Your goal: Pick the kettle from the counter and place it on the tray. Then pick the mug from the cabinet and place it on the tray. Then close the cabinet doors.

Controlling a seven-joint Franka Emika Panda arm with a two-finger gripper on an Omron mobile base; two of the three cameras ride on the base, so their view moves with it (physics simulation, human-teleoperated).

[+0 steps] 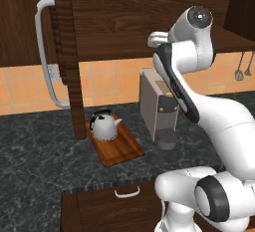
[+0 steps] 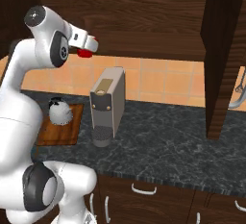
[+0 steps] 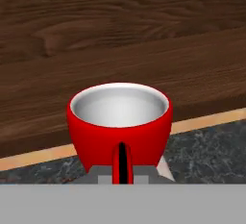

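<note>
Dark wooden cupboards and orange wall tiles are standing behind a black speckled counter [image 2: 163,136], and the arm is reaching up in front of the open cabinet [image 1: 149,27].

The red mug [image 3: 119,124] is sitting right at the gripper [image 2: 86,51], upright, with its mouth up and its handle turned toward the hand camera. The jaws are closed, and they appear to be pinching the mug at its handle side, so I judge the mug is being carried. In the right base view a bit of red is showing at the end of the hand, just under the cabinet's lower edge.

The tray [image 1: 119,149] is lying on the counter well below the gripper and to the left of it. Its long axis is running from the wall out toward the counter's front edge. The kettle [image 1: 104,125] is already standing on the half of the tray nearer the wall, so the free half is the one nearer the front edge. A grey coffee machine [image 1: 157,109] is standing between the gripper's place and the tray, just beside the tray.

So the coming move is depending on one thing: the mug must be going down and leftward, past the coffee machine, onto the front half. Both cabinet doors [image 1: 67,52] are standing open.
</note>
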